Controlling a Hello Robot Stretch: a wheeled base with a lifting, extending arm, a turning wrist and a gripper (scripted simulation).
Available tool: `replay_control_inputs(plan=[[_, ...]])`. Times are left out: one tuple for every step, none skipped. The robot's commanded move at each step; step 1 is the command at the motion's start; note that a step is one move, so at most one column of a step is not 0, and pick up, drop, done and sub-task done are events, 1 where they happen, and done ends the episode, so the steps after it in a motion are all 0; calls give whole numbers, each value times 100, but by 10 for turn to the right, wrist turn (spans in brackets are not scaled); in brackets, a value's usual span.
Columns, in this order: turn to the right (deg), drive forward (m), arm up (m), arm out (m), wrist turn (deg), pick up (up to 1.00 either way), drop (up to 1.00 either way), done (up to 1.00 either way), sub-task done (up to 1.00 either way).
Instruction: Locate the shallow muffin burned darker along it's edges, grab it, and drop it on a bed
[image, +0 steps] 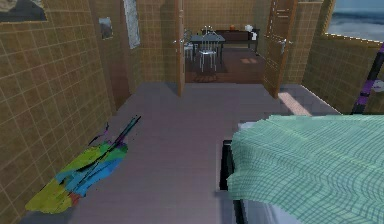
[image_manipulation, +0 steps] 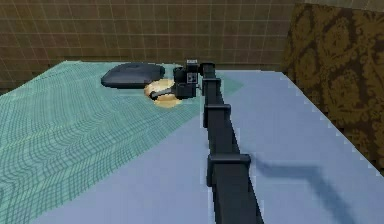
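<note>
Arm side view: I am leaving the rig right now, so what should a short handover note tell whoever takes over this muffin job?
Gripper: at the far end of the arm, out over the bed. I cannot tell whether it holds anything.
Muffin: flat, tan, with a darker rim. It is at the gripper, over the green blanket and next to a dark pillow. Whether it rests on the blanket is unclear.
Done: the muffin is found and is at the bed.
Left: make sure it lies free on the blanket, then draw the arm back.
</note>
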Motion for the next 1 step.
replay_control_inputs(plan=[[0,0,-32,0,0,0,0,0,0]])
